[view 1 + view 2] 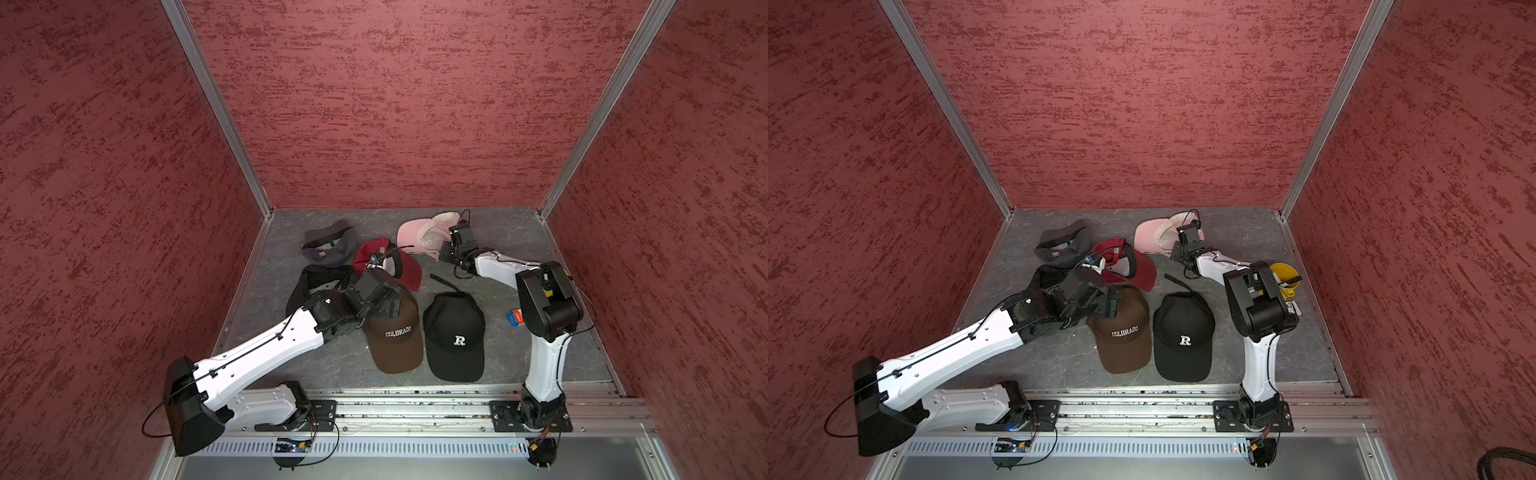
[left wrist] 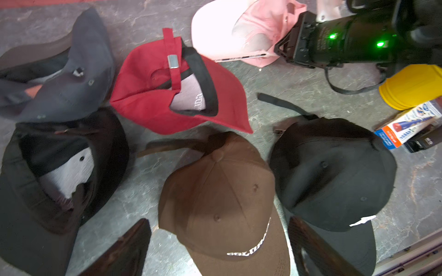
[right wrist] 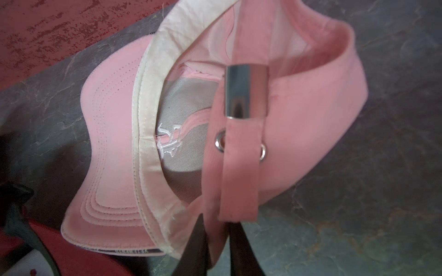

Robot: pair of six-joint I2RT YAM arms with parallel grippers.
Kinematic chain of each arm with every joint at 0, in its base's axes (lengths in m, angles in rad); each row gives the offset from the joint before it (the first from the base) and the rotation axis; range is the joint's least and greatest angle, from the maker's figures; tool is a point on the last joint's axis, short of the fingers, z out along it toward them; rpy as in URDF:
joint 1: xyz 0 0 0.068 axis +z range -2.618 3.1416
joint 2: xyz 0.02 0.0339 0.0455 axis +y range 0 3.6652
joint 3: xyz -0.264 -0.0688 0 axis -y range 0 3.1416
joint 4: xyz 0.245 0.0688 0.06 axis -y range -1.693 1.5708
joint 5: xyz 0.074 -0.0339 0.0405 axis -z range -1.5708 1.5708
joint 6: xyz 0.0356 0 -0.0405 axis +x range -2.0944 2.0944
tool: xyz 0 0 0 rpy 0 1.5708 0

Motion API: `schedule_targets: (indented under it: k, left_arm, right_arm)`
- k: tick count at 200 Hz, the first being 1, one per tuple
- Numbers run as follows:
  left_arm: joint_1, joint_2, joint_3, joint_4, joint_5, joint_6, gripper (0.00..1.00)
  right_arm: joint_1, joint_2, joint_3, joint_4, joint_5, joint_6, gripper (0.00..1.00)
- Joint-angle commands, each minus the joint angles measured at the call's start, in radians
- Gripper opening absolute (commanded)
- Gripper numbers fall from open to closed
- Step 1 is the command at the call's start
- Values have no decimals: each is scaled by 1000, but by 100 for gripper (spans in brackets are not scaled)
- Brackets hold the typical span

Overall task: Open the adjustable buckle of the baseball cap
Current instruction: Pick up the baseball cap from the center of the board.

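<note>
A pink baseball cap (image 1: 411, 237) lies upside down at the far side of the grey bench (image 1: 519, 232), right of centre, w/ its rear opening toward the right arm. The right fingers (image 3: 195, 253) are closed, pinching a pink strap (image 3: 239, 179) layer near the loose tail; which layer exactly is hard to tell. The silver buckle (image 3: 246, 92) sits further up the strap, shut, untouched. The left fingers (image 2: 124, 248) are spread wide, empty, above the brown cap (image 1: 395, 336) near centre, well apart from the pink one.

Risks, as a judgement:
- Nothing pins the cap, so a pull prob. drags the whole cap instead of freeing the strap.
- Thin fabric may slip out.
- Tugging the wrong layer could tighten, not loosen.
- The red cap (image 1: 399, 266) just left could get shoved.
</note>
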State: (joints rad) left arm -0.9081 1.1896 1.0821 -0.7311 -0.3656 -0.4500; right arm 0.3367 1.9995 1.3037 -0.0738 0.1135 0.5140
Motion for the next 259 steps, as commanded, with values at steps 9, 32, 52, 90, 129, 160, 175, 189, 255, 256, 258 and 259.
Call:
schedule_targets:
  k: [9,32,52,90,129,160,175,189,255,256,258,259]
  left_arm:
    - [9,5,33,50,20,67,92]
    - [9,11,56,63,22,94,92]
    - [9,20,81,80,19,125,92]
    - [9,52,133,113,28,173,92]
    - [6,96,202,143,43,236,92]
    - [6,142,279,173,60,305,92]
    - [7,170,324,187,74,340,92]
    - [8,199,371,193,86,372,92]
    - [12,273,519,201,127,497,92]
    - [12,274,521,202,128,498,92]
    - [12,275,524,204,130,500,92]
    - [12,277,526,204,131,502,92]
  right_arm:
    - [1,-58,-2,56,59,-10,6]
    - [1,-91,-14,99,60,-28,0]
    - [1,-115,-9,120,52,-63,0]
    - [1,-163,15,115,43,-122,0]
    - [-1,-233,32,85,12,-240,0]
    - [-12,-313,36,66,-2,-309,0]
    - [-17,-357,38,52,-6,-341,0]
    - [-26,-398,43,28,-20,-369,0]
    - [-60,-586,104,-167,-154,-545,0]
    - [-61,-589,105,-170,-157,-547,0]
    - [-62,-592,107,-176,-162,-551,0]
    - [-63,-595,108,-179,-164,-553,0]
